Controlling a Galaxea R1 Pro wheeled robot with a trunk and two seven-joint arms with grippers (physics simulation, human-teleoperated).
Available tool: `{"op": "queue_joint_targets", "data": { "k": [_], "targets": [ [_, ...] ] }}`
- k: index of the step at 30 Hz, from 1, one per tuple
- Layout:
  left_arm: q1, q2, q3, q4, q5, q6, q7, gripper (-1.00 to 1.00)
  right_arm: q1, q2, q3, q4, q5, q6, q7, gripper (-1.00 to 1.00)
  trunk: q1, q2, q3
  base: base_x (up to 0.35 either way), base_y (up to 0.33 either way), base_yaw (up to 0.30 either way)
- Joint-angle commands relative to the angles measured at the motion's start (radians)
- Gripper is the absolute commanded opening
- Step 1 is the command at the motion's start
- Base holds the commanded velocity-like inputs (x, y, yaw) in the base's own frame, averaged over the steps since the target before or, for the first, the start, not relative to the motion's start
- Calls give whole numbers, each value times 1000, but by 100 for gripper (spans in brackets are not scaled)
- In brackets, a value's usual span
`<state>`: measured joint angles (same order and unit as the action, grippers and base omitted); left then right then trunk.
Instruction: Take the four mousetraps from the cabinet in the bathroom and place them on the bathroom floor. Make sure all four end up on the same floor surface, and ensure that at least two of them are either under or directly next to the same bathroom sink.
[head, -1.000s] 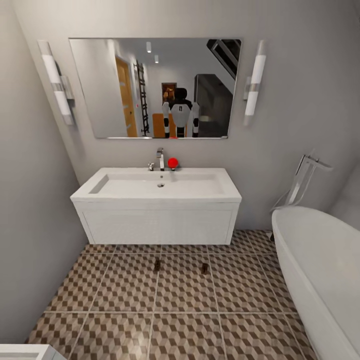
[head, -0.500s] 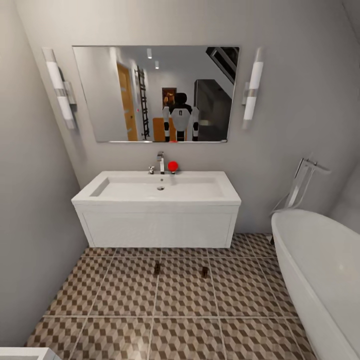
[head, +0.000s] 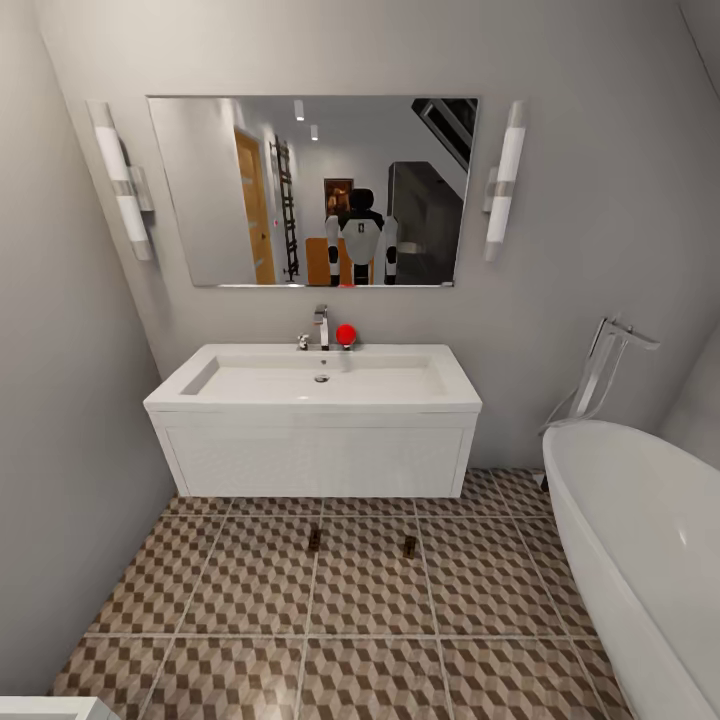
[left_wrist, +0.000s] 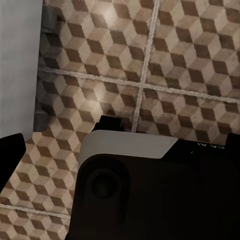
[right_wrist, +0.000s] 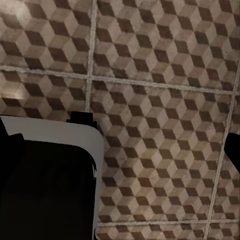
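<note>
Camera view has shifted slightly back; two mousetraps (head: 314, 540) (head: 409, 546) remain on the bathroom floor (head: 250, 590), near the sink (head: 314, 400). End effector states: both open and empty.

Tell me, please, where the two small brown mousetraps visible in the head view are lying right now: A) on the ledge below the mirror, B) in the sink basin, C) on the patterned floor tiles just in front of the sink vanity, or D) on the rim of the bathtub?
C: the two mousetraps lie on the bathroom floor in front of the sink, apart from each other.
</note>
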<state>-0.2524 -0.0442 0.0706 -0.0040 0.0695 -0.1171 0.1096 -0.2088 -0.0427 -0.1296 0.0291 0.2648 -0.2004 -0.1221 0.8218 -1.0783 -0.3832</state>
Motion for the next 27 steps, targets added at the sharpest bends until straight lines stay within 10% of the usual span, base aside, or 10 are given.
{"op": "queue_joint_targets", "data": {
  "k": [1, 27],
  "targets": [
    [-1, 0, 6, 1, 6, -4, 0, 100, -1, 0, -8, 3, 17, -5, -4, 100, 0, -1, -1, 0, 0, 0],
    [-1, -1, 6, 1, 6, -4, -1, 100, -1, 3, -10, 3, 90, -7, -5, 100, 0, -1, -1, 0, 0, 0]
  ]
}}
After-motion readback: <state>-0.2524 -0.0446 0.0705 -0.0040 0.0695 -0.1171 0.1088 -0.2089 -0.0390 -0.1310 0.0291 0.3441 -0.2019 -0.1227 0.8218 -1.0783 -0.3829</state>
